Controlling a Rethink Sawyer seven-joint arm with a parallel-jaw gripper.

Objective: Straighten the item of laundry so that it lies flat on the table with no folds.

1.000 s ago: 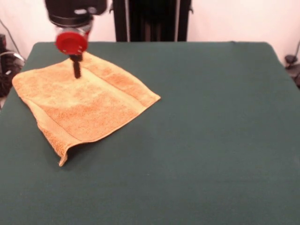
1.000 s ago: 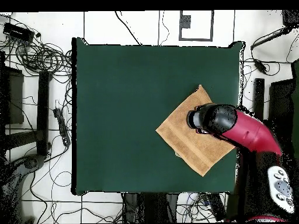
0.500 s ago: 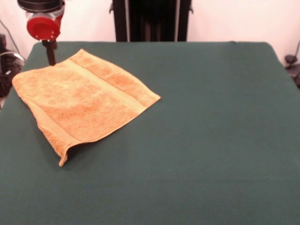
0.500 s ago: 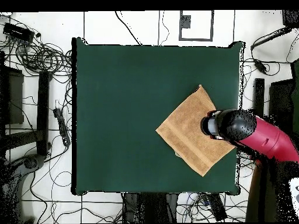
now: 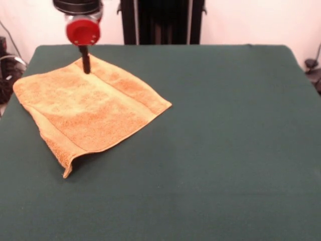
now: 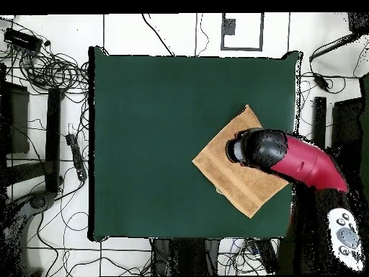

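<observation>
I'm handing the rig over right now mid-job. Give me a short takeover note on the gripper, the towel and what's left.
Gripper: over the towel's far corner in the front view; open or shut cannot be told.
Towel: lies diagonally near one table corner, mostly spread.
Done: most of it lies flat.
Left: its nearest corner in the front view is lifted with a fold under the edge; flatten that.

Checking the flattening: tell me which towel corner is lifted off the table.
The towel's front corner: it curls up; the others lie flat.
</observation>
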